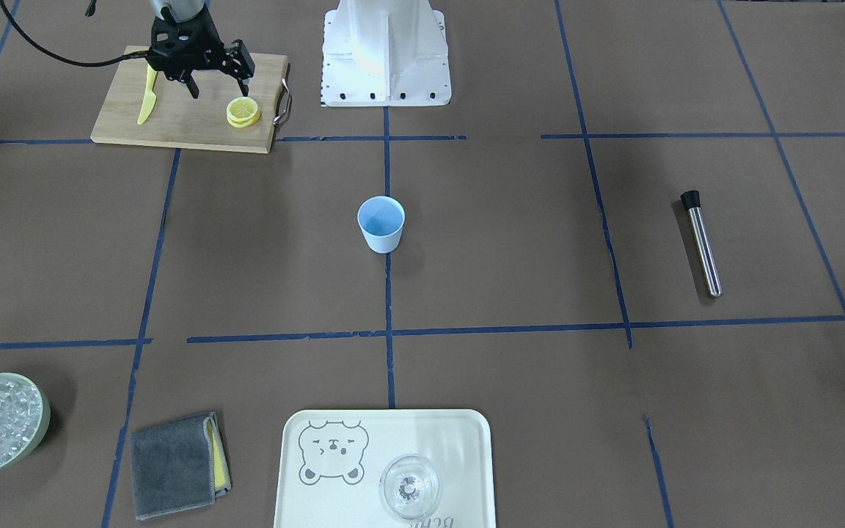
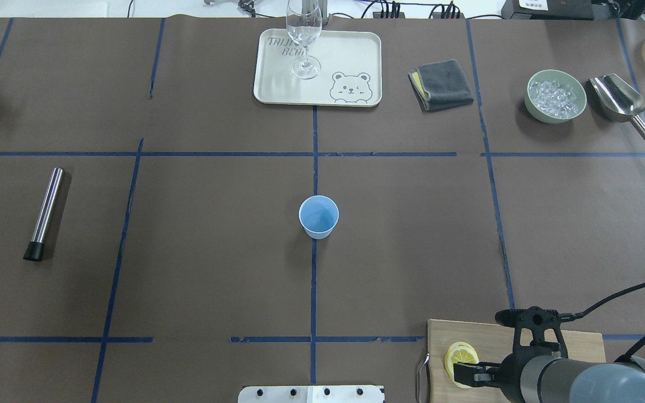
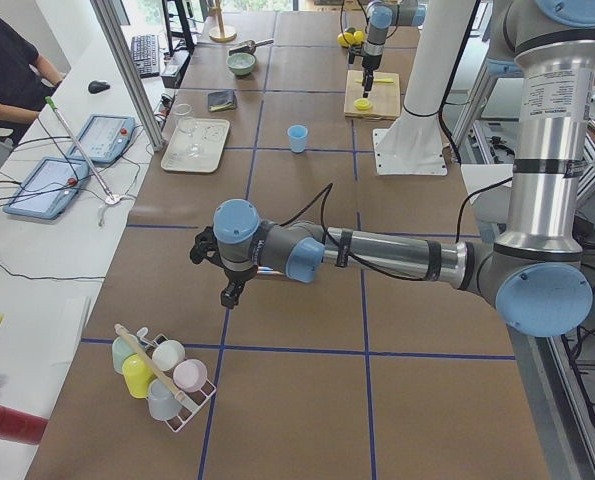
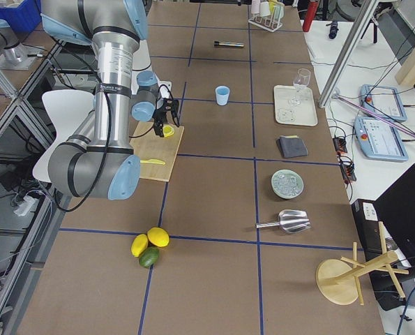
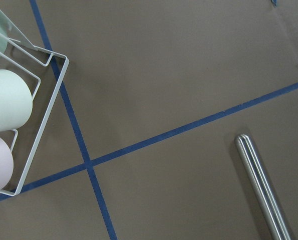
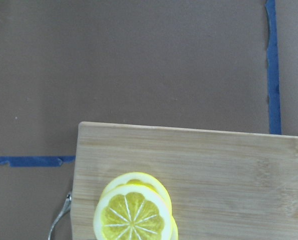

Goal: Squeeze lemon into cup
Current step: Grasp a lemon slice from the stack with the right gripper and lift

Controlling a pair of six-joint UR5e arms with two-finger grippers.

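Lemon [image 1: 243, 111] slices are sitting stacked on the wooden cutting board [image 1: 188, 121] in the upper left of the front-facing frame, with the yellow knife [image 1: 147, 99] lying on the board's left part. My right gripper [image 1: 219, 89] is hovering over the board, jaws standing apart, gripping nothing, one finger over the slices. Cup [image 1: 381, 224] is standing upright at frame centre, well apart from the board. My left gripper [image 3: 217, 272] is hanging over the table near the steel tube [image 5: 261, 185]; its jaws are apart
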